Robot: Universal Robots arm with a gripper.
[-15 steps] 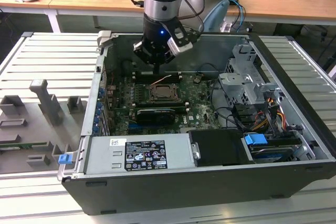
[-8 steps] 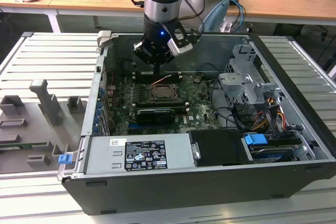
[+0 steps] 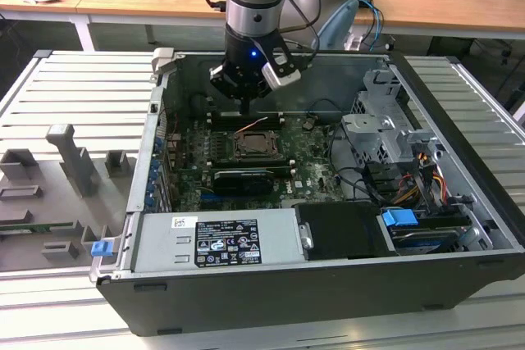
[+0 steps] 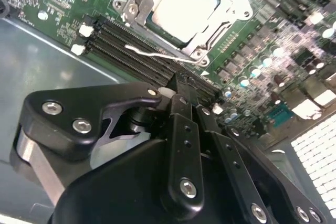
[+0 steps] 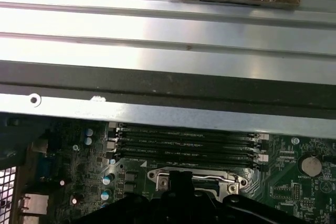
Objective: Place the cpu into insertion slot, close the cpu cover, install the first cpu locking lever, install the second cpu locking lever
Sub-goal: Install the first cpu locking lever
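The cpu (image 4: pixel 184 4) lies with its pale metal face up in the insertion slot (image 3: pixel 258 147) on the green board. Over it the silver cpu cover (image 4: pixel 227 18) lies flat, framing the chip through its window. A thin wire locking lever (image 4: pixel 157 55) runs loose along the socket's edge by the black memory slots (image 4: pixel 131 45); in the exterior view it stands slightly raised (image 3: pixel 250 127). My gripper (image 4: pixel 180 83) hangs shut and holding nothing just above that lever, at the socket's far side (image 3: pixel 244 109). In the first wrist view its black tips (image 5: pixel 178 184) overlap the socket rim.
The open case holds a silver power supply (image 3: pixel 217 239) at the front, a metal drive cage (image 3: pixel 381 125) and cable bundles (image 3: pixel 410 178) at the exterior view's right, and a long black card (image 3: pixel 242 179) just in front of the socket. Grey fixtures (image 3: pixel 74 161) stand outside at the left.
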